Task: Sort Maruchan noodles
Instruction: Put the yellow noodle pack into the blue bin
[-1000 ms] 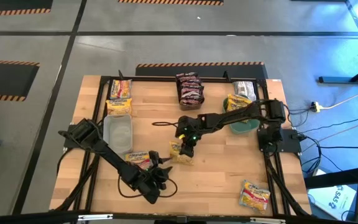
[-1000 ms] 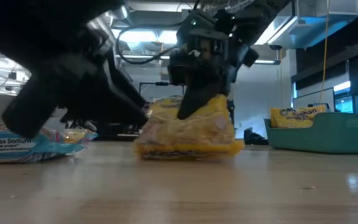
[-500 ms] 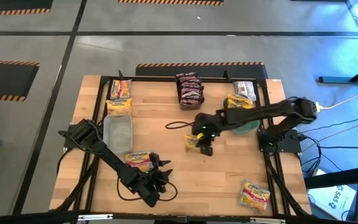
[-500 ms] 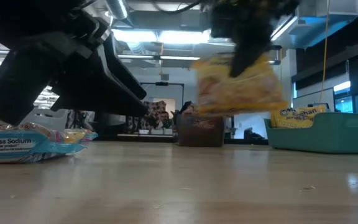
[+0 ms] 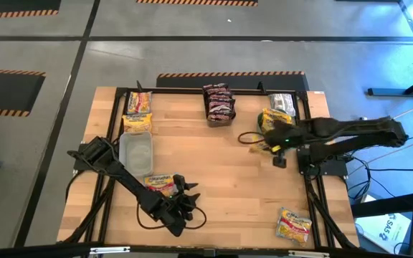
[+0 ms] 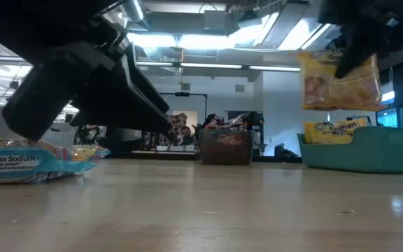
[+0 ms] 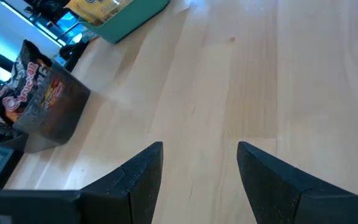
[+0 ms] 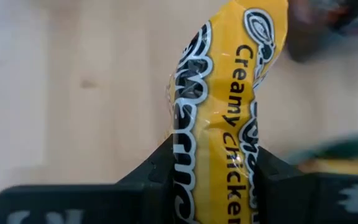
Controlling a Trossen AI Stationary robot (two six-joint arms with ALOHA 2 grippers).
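Between the right hand's (image 8: 219, 180) 2 dark fingers, a glossy yellow packet (image 8: 229, 106) is pinched and held clear above the pale wooden tabletop (image 6: 201, 203); its black-and-white lettering reads "Creamy Chicken". Just beyond that hand sits a teal dish (image 6: 359, 150) holding another yellow Maruchan packet (image 6: 336, 130). Near the left hand (image 7: 197, 168), fingers spread and empty, lies a flat blue-edged packet (image 6: 19, 164) marked "Less Sodium".

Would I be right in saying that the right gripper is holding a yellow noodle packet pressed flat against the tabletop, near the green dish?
Not quite: the right gripper does hold the yellow noodle packet near the green dish, but the packet hangs in the air, clear of the table. The low view shows the gap beneath it.
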